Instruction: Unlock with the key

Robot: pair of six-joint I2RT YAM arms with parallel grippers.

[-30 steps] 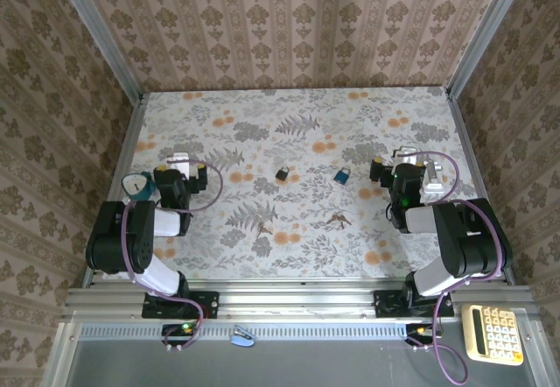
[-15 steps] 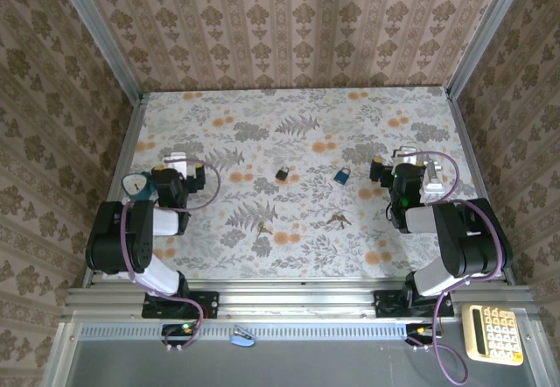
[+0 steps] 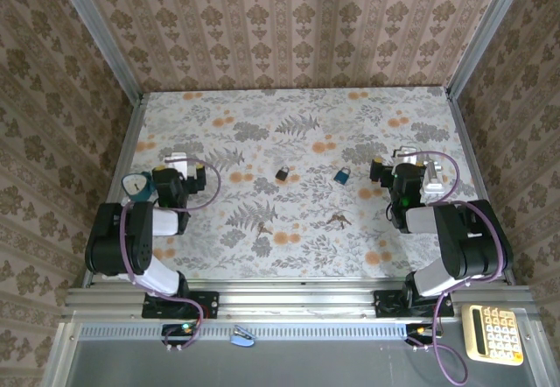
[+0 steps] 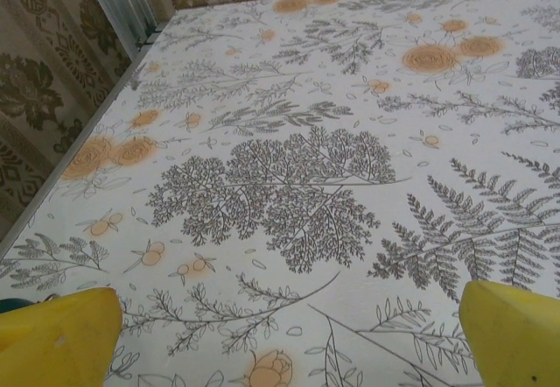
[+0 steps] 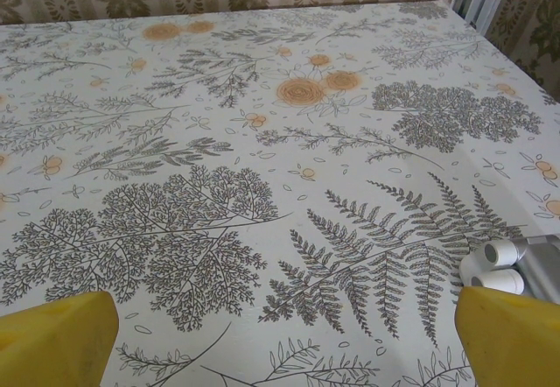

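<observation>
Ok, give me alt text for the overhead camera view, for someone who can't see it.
Seen from above, a black padlock and a blue padlock lie mid-table on a floral table, with keys nearer the arms. Both arms sit folded at the sides, left gripper and right gripper open and empty.

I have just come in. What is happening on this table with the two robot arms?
Nothing is being handled at this moment. The left gripper and the right gripper are both open and empty, each over its own side of the flower-patterned table. Between them lie a small black padlock and a small blue padlock. Nearer the arms lie one set of small metal keys and a second set of keys. The keys lie apart from the padlocks.
</observation>
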